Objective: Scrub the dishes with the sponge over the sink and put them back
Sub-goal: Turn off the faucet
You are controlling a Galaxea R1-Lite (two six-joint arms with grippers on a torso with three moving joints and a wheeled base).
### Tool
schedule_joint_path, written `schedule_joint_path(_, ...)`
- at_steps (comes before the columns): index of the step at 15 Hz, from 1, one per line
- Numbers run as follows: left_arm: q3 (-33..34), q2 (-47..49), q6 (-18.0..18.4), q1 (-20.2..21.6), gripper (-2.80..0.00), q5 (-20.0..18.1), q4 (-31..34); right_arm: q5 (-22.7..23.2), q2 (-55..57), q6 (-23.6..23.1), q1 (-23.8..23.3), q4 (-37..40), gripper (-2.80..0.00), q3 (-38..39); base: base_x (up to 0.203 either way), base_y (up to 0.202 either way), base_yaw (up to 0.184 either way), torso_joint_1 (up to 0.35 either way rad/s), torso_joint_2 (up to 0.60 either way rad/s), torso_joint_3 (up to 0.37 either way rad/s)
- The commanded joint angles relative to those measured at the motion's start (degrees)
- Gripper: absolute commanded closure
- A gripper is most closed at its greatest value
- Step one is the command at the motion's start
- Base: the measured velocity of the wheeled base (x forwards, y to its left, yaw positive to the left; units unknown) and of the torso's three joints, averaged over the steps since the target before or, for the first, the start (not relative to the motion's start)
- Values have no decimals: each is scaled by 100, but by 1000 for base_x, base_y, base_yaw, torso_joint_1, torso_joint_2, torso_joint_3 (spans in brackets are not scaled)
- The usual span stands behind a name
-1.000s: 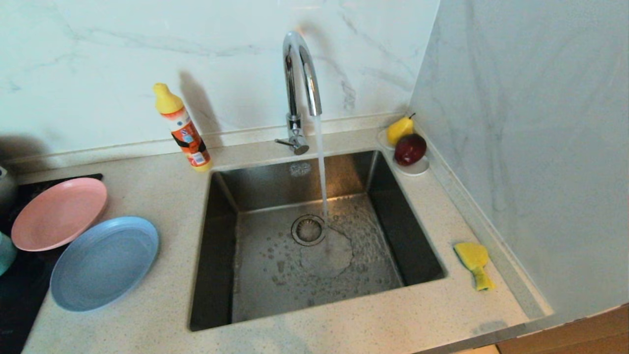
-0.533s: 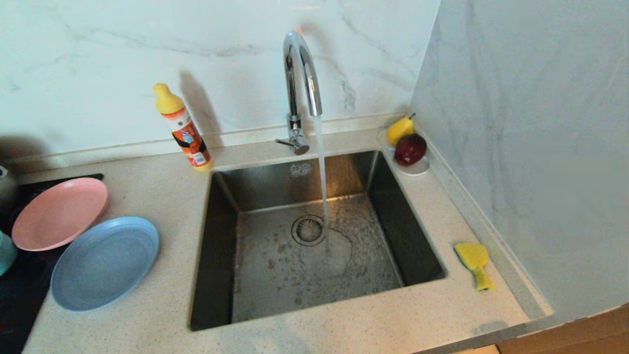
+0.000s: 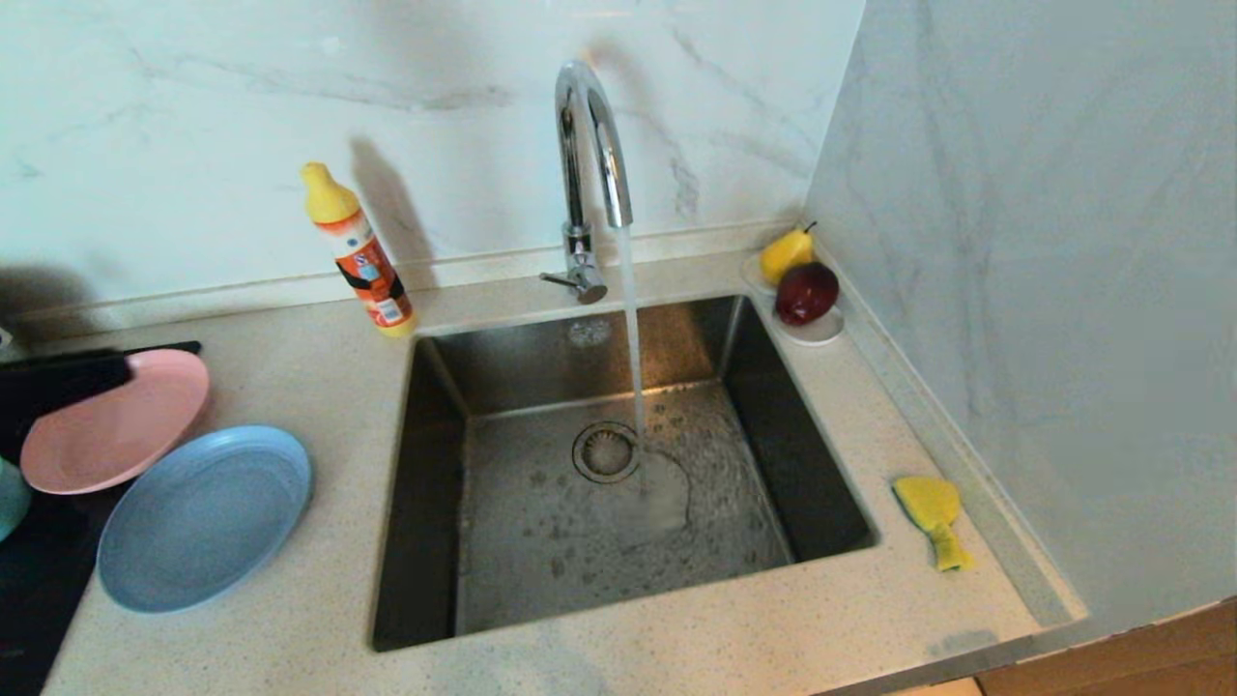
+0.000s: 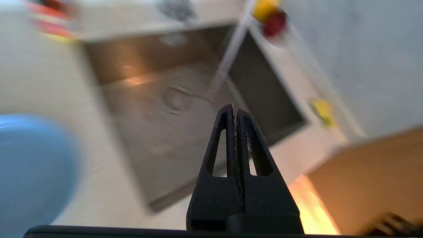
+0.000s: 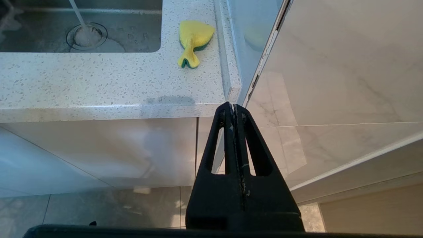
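Observation:
The pink plate [image 3: 121, 430] and the light-blue plate [image 3: 205, 517] lie on the counter left of the sink [image 3: 425, 483], with a sliver of the teal bowl [image 3: 10, 498] at the picture's left edge. My left gripper [image 3: 116, 373] reaches in from the left, shut and empty, over the pink plate's far rim. Its own view is blurred and shows the left gripper [image 4: 235, 110] above the light-blue plate [image 4: 29, 165] and the sink [image 4: 132, 109]. The yellow sponge [image 3: 931, 512] lies on the counter right of the sink. My right gripper [image 5: 234, 107] hangs shut below the counter's front edge, with the sponge [image 5: 193, 41] beyond it.
Water runs from the curved chrome tap [image 3: 589, 145] into the basin beside the drain [image 3: 606, 451]. An orange bottle [image 3: 359, 253] with a yellow cap stands behind the sink's left corner. A white saucer [image 3: 817, 333] with a pear and a red fruit sits at the back right. A marble wall closes the right side.
My left arm has swung into the head view from the left and now covers the pink plate's far edge. The right arm has not moved.

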Motion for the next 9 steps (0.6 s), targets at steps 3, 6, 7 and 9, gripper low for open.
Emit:
schedule_joint_path(3, -298, 3267, -153, -370, 0, -607, -1584, 2, -7, -3, 4, 1, 0, 3, 0, 0, 0, 0, 0, 0)
schedule_joint_path(6, -407, 4512, -336, -705, 0, -723, -2630, 2, -7, -3, 4, 1, 0, 0, 0, 0, 0, 0, 0, 0)
schedule_joint_path(7, -470, 4807, -508, -813, 0, -714, -2949, 2, -7, -3, 4, 1, 0, 0, 0, 0, 0, 0, 0, 0)
schedule_joint_path(9, -718, 5332, -988, -980, 0, -631, -3513, 2, -7, -3, 4, 1, 0, 0, 0, 0, 0, 0, 0, 0)
